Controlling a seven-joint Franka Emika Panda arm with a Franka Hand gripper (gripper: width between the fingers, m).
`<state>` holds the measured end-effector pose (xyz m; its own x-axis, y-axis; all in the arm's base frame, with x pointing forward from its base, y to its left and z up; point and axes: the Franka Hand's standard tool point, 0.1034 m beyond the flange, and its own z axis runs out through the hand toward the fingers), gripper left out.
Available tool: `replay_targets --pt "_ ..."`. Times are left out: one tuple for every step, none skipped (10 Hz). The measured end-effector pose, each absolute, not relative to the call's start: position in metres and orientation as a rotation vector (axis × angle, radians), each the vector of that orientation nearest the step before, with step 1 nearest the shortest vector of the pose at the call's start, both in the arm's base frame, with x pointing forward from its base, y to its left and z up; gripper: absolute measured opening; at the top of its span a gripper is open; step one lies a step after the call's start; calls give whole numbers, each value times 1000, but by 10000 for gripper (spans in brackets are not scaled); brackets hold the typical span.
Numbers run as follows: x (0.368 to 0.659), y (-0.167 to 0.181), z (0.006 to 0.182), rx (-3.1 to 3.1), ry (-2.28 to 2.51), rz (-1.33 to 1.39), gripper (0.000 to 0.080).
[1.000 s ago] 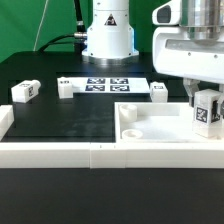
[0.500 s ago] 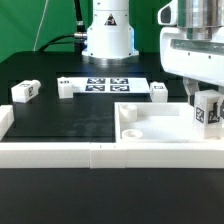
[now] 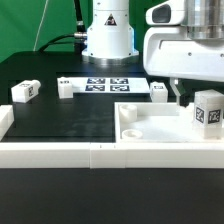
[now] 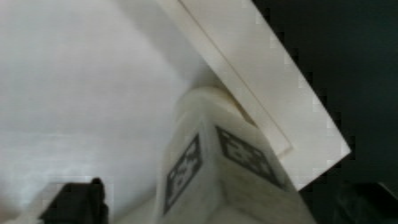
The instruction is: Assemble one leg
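A leg [image 3: 208, 108], a small white block with a black-and-white tag, stands upright in the corner of the large white recessed panel [image 3: 150, 128] at the exterior view's right. My gripper [image 3: 197, 92] is around its top. One dark finger [image 3: 180, 94] stands apart from the leg on its left side; the other finger is hidden. In the wrist view the leg [image 4: 231, 150] rises between the jaws of the gripper [image 4: 222, 210], with a gap to the visible finger [image 4: 75, 202]. The gripper is open.
Three more tagged legs lie on the black table: one at the exterior view's left [image 3: 25, 90], one beside the marker board [image 3: 66, 87], one behind the panel [image 3: 158, 91]. The marker board [image 3: 103, 85] lies before the robot base [image 3: 107, 35]. A white rail [image 3: 60, 152] runs along the front.
The jaws have opened off the leg. The leg now stands free in the panel's corner.
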<state>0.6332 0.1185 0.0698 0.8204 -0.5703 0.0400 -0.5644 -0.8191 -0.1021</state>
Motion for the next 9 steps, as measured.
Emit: replay_targets --pt "633 118 70 -2951 798 -110 649" --pt "633 117 70 -3009 589 -112 649" --pt "634 114 70 -3036 454 -116 649" --pt "634 115 71 -3049 371 -120 649" --pt "634 117 72 -3063 256 -125 649" --pt "634 120 72 -3076 134 -130 649" --pt "634 120 72 -3087 -7 -134 649" --pt "634 117 72 -3092 -153 -138 649" --pt "634 117 72 -3094 -182 -138 649"
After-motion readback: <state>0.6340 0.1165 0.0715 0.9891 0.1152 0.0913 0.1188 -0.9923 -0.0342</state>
